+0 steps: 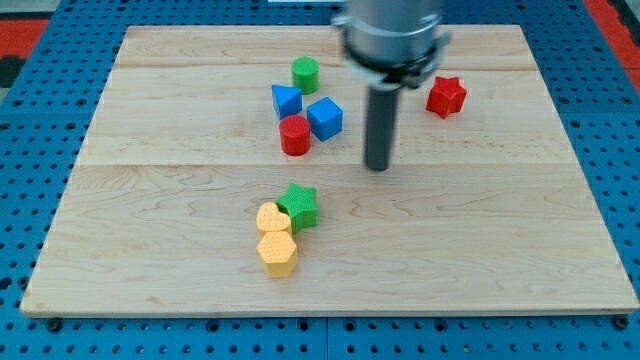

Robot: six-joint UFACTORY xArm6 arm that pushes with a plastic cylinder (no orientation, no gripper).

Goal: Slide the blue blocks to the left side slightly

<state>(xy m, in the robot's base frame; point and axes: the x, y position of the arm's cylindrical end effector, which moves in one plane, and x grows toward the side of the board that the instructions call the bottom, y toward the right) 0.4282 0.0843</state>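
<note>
1. Nearest the view's bottom, well below the red cylinder: yellow hexagonal block, a second yellow block touching it (shape hard to call, maybe a heart), green star pressing against that one. All sitting clear of the job.
2. My tip is resting on the wooden board, to the right of the red cylinder and just right of the blue cube, not touching. Likely staging there so a leftward sweep catches the blues.
3. No pincer on this rig, just a bare rod, so nothing is being grasped.
4. Blue triangular block is sitting just up-left of the red cylinder, cube just up-right; whether they're touching it, can't tell.
5. Green cylinder above the red cylinder; red star well right.
6. Arm body is blurred and cropped at the top.
</note>
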